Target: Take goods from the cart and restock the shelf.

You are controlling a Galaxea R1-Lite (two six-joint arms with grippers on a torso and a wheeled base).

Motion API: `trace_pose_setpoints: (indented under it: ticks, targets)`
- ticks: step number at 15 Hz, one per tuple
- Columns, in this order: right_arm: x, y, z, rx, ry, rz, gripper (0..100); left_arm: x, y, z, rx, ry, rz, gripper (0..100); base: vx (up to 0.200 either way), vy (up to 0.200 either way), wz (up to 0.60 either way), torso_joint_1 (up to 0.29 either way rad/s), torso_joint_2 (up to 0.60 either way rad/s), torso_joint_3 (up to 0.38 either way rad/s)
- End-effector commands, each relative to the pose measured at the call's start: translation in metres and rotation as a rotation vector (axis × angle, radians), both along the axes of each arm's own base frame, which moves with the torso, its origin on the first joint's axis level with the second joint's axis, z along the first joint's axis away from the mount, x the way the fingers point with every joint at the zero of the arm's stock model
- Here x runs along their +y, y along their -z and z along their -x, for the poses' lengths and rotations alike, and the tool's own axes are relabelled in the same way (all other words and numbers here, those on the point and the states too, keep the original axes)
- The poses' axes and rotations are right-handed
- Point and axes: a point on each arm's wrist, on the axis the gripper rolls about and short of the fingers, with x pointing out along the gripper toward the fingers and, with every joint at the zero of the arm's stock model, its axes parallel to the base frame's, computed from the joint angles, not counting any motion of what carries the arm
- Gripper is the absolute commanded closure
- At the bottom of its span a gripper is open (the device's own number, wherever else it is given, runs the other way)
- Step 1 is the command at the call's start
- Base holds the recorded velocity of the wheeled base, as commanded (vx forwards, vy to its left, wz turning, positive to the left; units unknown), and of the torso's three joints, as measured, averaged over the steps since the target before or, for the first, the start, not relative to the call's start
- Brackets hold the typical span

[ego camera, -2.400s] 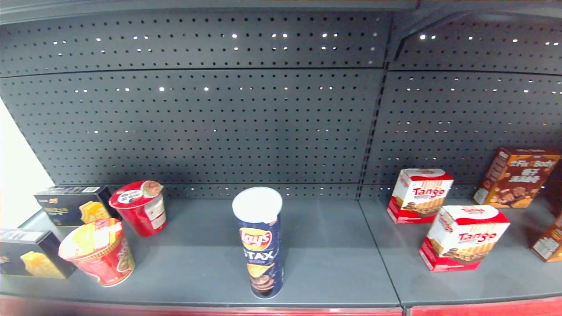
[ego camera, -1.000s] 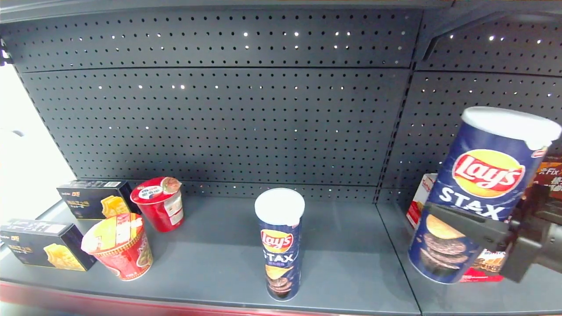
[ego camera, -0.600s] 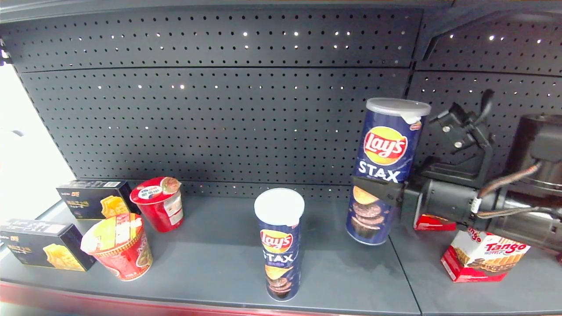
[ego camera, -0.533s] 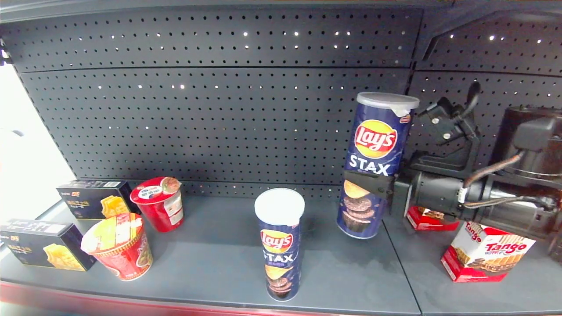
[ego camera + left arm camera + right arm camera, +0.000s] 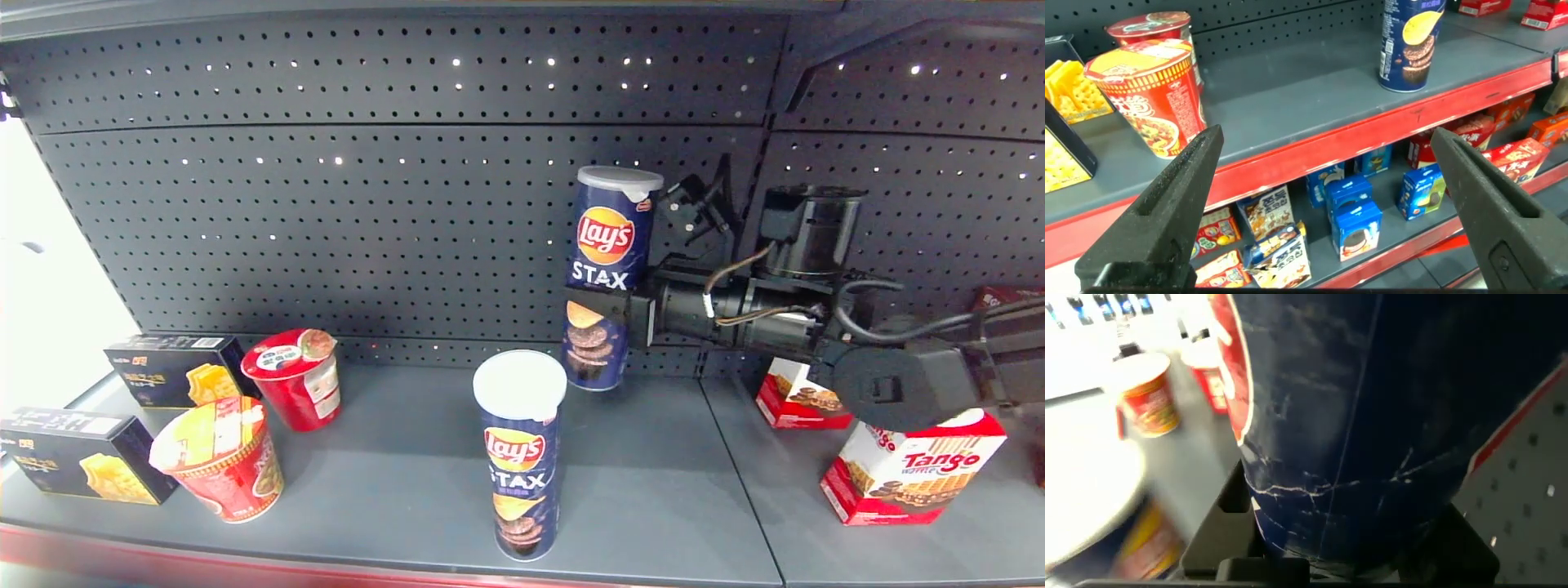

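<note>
My right gripper (image 5: pixel 608 309) is shut on a dark blue chip can (image 5: pixel 604 273), which it holds upright in the air above the back of the grey shelf (image 5: pixel 653 482), close to the pegboard. The can's dark side (image 5: pixel 1347 425) looms close in the right wrist view. A second, matching chip can (image 5: pixel 518 453) stands on the shelf nearer the front edge, left of and below the held one; its base (image 5: pixel 1409 45) shows in the left wrist view. My left gripper (image 5: pixel 1327 204) hangs open in front of the shelf's red edge, holding nothing.
Two red noodle cups (image 5: pixel 220 461) (image 5: pixel 295 377) and two dark cracker boxes (image 5: pixel 73 453) (image 5: pixel 167 369) stand at the shelf's left. Red-and-white wafer boxes (image 5: pixel 914 465) (image 5: pixel 796 400) sit at the right. Lower shelves hold blue and red packs (image 5: pixel 1355 220). Bare shelf lies between the cans and the cups.
The right arm came in from the right with the chip can and carried it left and back toward the pegboard. Before that the head camera shifted left.
</note>
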Motion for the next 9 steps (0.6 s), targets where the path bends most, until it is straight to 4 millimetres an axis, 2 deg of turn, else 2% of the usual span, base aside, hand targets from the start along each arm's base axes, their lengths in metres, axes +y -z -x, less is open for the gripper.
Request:
trace_pose_setpoints:
  ticks: [1,9]
  targets:
    - [0.012,0.019,-0.026,0.018,0.001,0.014,100,0.000,0.000,0.000,-0.001,0.000,0.001,0,0.000,0.000,0.00,0.000,0.00,0.000]
    - [0.019,0.046,-0.039,-0.004,0.009,0.034,100,0.000,0.000,0.000,-0.001,0.000,0.001,0,0.000,0.000,0.00,0.000,0.00,0.000]
